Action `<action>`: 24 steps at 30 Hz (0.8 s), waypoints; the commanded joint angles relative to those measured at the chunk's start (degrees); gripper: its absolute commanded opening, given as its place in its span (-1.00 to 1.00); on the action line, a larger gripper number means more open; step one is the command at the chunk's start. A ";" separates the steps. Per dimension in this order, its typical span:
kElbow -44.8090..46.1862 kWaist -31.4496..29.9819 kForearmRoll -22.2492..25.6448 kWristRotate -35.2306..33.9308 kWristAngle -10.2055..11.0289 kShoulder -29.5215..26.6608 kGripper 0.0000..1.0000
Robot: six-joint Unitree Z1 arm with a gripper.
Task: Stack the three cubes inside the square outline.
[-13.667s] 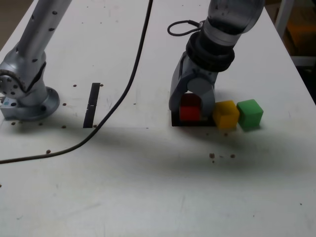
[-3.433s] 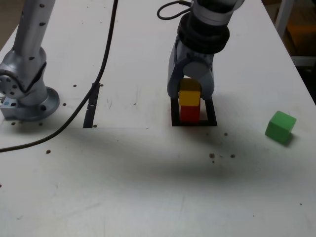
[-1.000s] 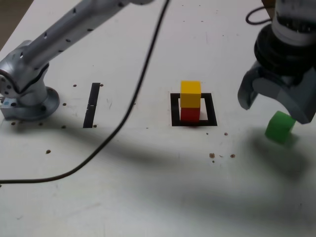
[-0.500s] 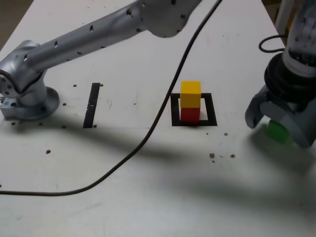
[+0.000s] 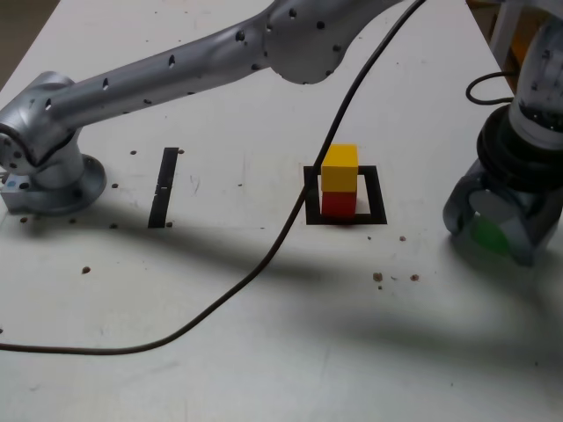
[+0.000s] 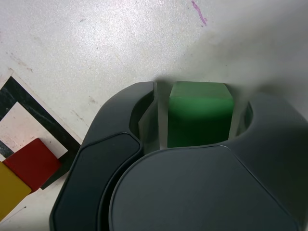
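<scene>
Pincer [image 6: 199, 120] straddling green cube [image 6: 199, 118], jaws touching

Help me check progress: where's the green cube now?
On the table at the exterior view's right, the green cube sits between the gripper jaws, apart from the square outline.

yellow cube [image 5: 339, 167], red cube [image 5: 339, 203], green cube [image 6: 199, 115], black square outline [image 5: 311, 195]

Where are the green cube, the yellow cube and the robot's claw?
green cube [image 6: 199, 115]: wrist view, its upper face.
yellow cube [image 5: 339, 168]: exterior view, its front face.
claw [image 5: 493, 235]: exterior view, midway between its fingertips, around the green cube.
</scene>
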 commanded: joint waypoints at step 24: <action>6.13 -1.58 1.30 -4.82 1.64 -12.23 -0.52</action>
